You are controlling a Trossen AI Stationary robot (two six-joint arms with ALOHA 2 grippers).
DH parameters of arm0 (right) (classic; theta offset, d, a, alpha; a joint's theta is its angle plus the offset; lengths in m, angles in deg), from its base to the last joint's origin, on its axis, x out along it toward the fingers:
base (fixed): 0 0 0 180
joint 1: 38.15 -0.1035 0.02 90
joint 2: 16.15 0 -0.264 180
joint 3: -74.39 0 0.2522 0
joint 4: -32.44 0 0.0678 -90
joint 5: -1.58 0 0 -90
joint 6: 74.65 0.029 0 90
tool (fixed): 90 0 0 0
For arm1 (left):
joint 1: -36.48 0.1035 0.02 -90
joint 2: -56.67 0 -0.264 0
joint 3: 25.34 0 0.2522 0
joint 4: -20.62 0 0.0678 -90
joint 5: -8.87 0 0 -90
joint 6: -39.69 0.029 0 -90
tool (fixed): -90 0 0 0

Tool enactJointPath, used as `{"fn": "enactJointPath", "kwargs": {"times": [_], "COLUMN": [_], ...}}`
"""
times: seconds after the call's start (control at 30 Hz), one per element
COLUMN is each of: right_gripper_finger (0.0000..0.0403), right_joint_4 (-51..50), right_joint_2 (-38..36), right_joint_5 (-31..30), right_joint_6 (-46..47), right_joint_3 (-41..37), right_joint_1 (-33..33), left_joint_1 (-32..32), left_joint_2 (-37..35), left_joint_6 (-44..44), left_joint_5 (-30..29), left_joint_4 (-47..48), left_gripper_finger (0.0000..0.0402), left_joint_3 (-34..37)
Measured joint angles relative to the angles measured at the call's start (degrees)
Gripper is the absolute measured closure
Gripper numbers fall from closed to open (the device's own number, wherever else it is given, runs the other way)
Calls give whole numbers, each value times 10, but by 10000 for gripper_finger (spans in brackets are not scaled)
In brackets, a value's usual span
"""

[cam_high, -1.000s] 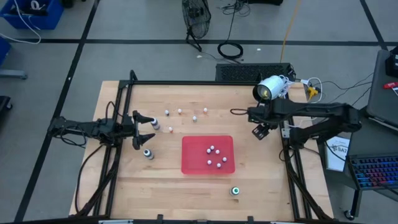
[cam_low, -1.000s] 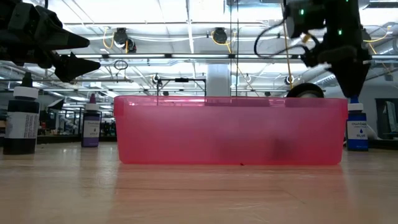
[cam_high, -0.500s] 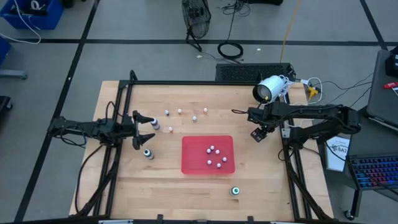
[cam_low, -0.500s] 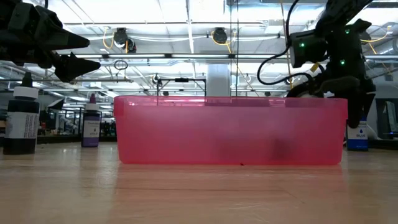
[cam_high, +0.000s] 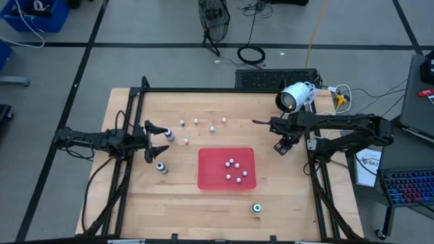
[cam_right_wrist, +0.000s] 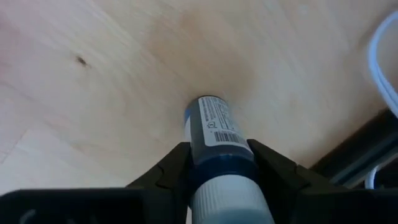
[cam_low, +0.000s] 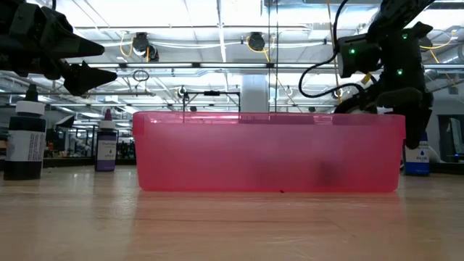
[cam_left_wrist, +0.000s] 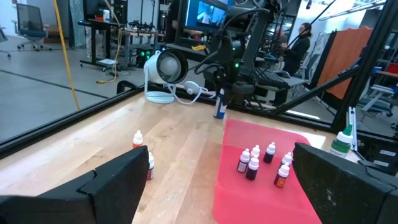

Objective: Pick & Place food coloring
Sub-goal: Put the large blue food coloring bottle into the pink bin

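Table [cam_high: 135, 196] fills mid-frame in the high view. Red tray [cam_high: 210, 177] at centre holds six bottles [cam_high: 235, 170]. Left gripper [cam_high: 157, 141], centre left, fingers spread, holds nothing. Right gripper [cam_high: 281, 146], right of the tray, pinches a blue bottle [cam_right_wrist: 214, 134] standing on the table. Five more small bottles [cam_high: 196, 121] stand above the tray.

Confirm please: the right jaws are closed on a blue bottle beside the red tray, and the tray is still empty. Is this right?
Not quite. The right gripper does have its jaws closed on the blue bottle beside the red tray, but the tray is not empty: the high view shows several small bottles standing inside it, and the left wrist view shows them too.
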Motion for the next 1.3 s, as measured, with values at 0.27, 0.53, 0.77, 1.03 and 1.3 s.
{"fn": "enactJointPath", "kwargs": {"times": [0.27,0.53,0.77,1.03,1.3], "right_gripper_finger": [281,281,281,281,281], "right_joint_4": [59,163,46,-91,-80], "right_joint_2": [-29,-11,170,348,416], "right_joint_5": [-5,-22,-93,-64,-30], "right_joint_6": [-28,-65,-136,-168,-200], "right_joint_3": [68,245,441,530,525], "right_joint_1": [-60,-197,-305,-275,-248], "left_joint_1": [0,0,0,0,0], "left_joint_2": [0,0,0,0,0], "left_joint_6": [0,0,0,0,0], "left_joint_5": [0,0,0,0,0], "left_joint_4": [0,0,0,0,0], "left_gripper_finger": [9,9,9,9,9], "left_joint_3": [0,0,0,0,0]}}
